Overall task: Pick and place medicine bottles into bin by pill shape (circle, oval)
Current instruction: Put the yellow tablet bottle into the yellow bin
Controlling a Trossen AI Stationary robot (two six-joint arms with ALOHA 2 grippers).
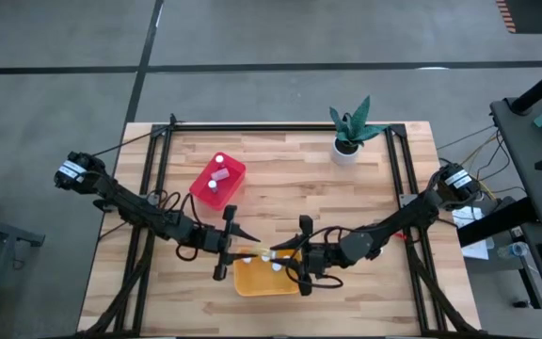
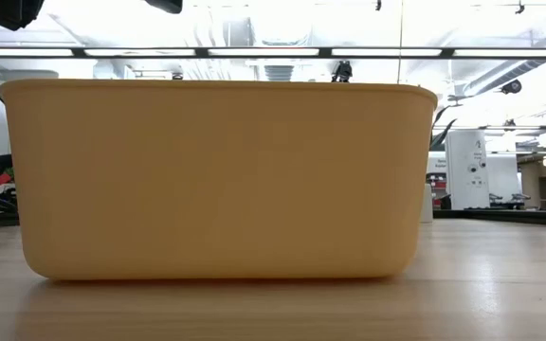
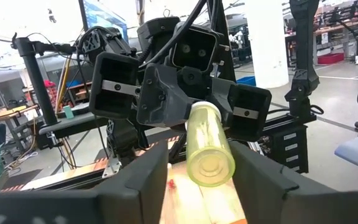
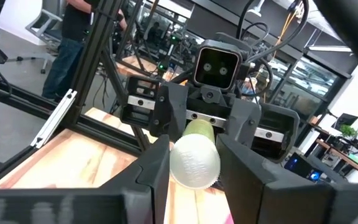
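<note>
A medicine bottle [image 3: 209,149] with a pale yellow-green body and a white cap [image 4: 194,163] lies level in the air between my two grippers, above the yellow bin [image 1: 266,280]. My left gripper [image 3: 204,171] is open, its fingers on either side of the bottle's bottom end. My right gripper [image 4: 191,171] faces it from the table's right and is shut on the cap end. In the high view the grippers meet at the bottle [image 1: 269,254]. The red bin [image 1: 219,179] holds two white-capped bottles. My left gripper has its fingers beside the bottle's bottom end [image 3: 211,167], with a gap on one side; whether the other finger touches, I cannot tell. My right gripper pinches the cap end [image 4: 178,167] between its two fingers. It comes level from the table's right, along the bottle. The bottle is clear of the bin.
The yellow bin [image 2: 207,180] fills the low view near the table's front edge, and the high view shows white caps [image 1: 276,267] inside it. A potted plant [image 1: 349,132] stands at the far right. Black frame rails [image 1: 158,169] run along both table sides.
</note>
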